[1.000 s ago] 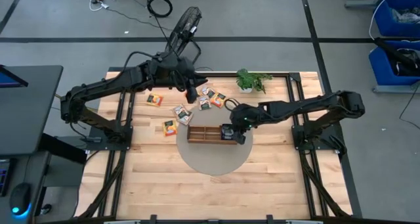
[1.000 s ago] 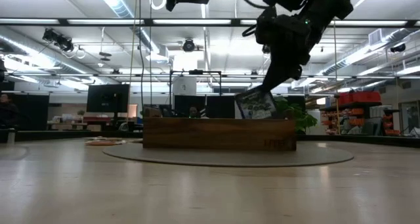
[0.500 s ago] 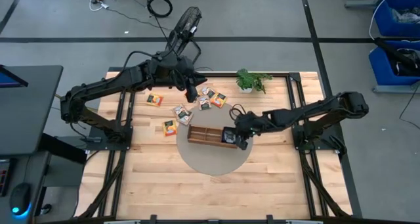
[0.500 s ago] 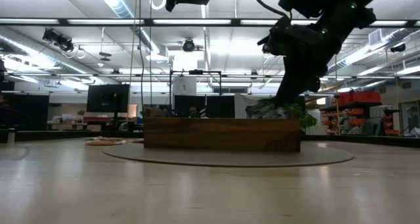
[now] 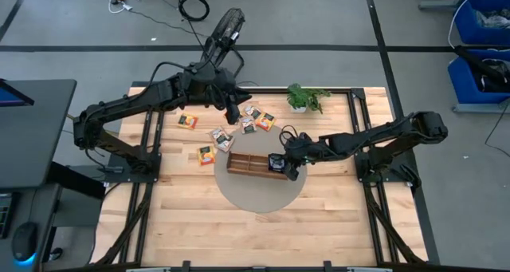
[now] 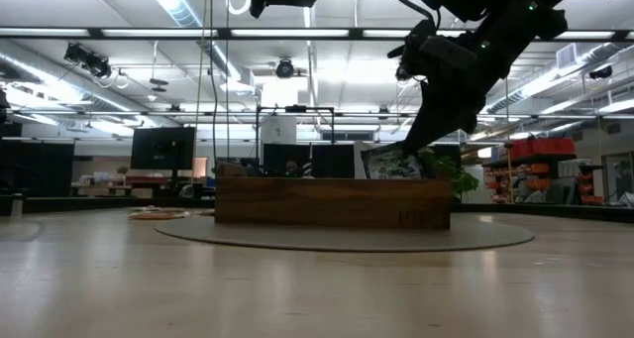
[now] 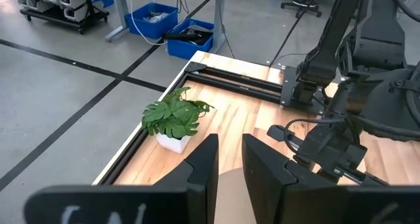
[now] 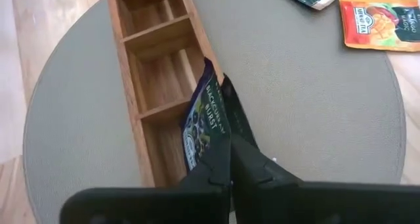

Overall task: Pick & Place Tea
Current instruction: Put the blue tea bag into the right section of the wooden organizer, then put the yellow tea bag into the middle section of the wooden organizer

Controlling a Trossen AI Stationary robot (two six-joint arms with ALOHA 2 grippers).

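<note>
Right gripper: clamped tight on a dark blue flat square tea packet, held edge-on over the end compartment of the long brown wooden three-compartment tray.
Held packet: tilted, its lower edge inside the tray's end compartment nearest the right arm (in the low view it pokes up above the tray wall).
Tray: lying on a round grey mat at the middle of the pale wooden table.
Left gripper: raised over the far side of the table, above the loose packets; its fingers stand a narrow gap apart with nothing between them.
Loose tea packets: scattered flat on the table beyond the tray, orange, red and others.
Small green potted plant: at the table's far edge.
</note>
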